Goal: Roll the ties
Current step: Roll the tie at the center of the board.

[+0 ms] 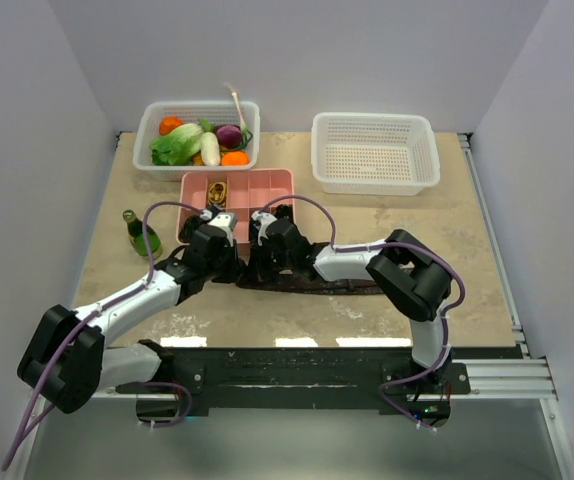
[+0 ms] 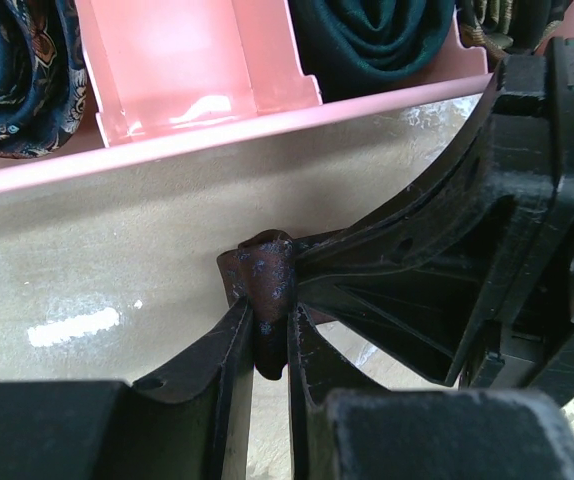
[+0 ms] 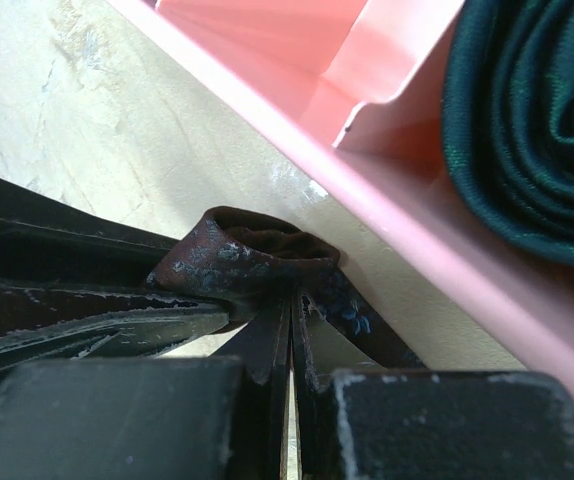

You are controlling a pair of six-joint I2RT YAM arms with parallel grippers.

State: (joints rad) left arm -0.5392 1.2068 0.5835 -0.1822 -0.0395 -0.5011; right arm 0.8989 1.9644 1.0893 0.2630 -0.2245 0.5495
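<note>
A brownish-maroon tie (image 1: pixel 317 286) lies as a flat strip on the table in front of the pink tray (image 1: pixel 267 185). Its left end is folded into a small loop (image 2: pixel 265 272) (image 3: pixel 237 250). My left gripper (image 2: pixel 267 322) (image 1: pixel 229 262) is shut on that folded end from the left. Meeting it from the right, my right gripper (image 3: pixel 292 310) (image 1: pixel 257 264) is shut on the same fold, its fingers (image 2: pixel 397 260) crossing the left wrist view. Rolled ties sit in the tray: a dark green coil (image 2: pixel 367 40) (image 3: pixel 537 130) and a blue patterned coil (image 2: pixel 17 70).
The pink tray's front wall (image 2: pixel 217 135) (image 3: pixel 387 215) runs just behind the fold. A green bottle (image 1: pixel 142 235) lies left of the tray. Farther back stand a white basket (image 1: pixel 199 104) of vegetables and an empty white basket (image 1: pixel 372 118).
</note>
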